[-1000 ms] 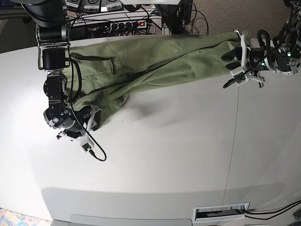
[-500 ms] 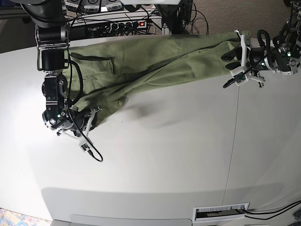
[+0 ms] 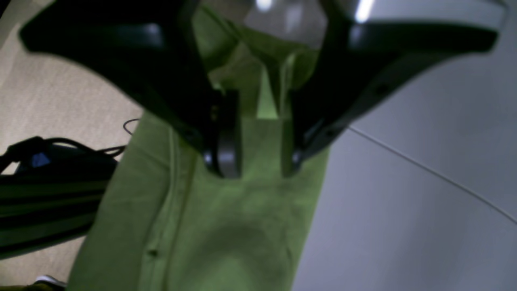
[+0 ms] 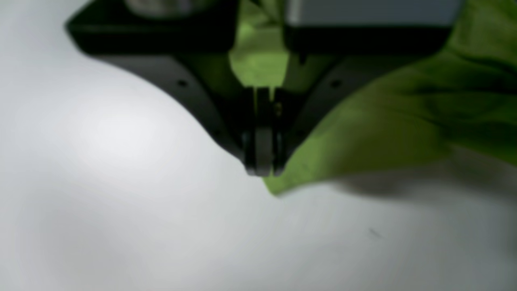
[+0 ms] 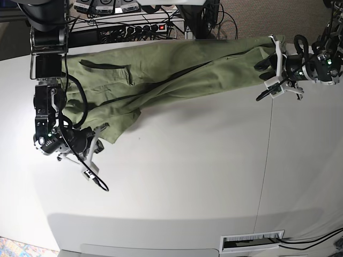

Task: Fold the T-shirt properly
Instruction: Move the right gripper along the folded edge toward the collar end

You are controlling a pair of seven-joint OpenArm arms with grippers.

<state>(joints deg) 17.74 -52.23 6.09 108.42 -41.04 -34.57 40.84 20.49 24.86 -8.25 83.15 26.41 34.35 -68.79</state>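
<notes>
while the right gripper [image 4: 261,169] is clenched empty near a corner of the t-shirt [image 5: 177,69], which lies strung across the far side of the table [image 5: 203,176], the left gripper [image 3: 254,161] hovers empty over the opposite end with wider-set jaws. that right pinch looks thin, so a pull may slip the hem free, and uneven tension could twist the cloth.

One T-shirt [image 5: 177,67] is lying on one white table [image 5: 203,171]; two grippers, left gripper [image 5: 269,69] and right gripper [image 5: 96,136], are showing.
</notes>
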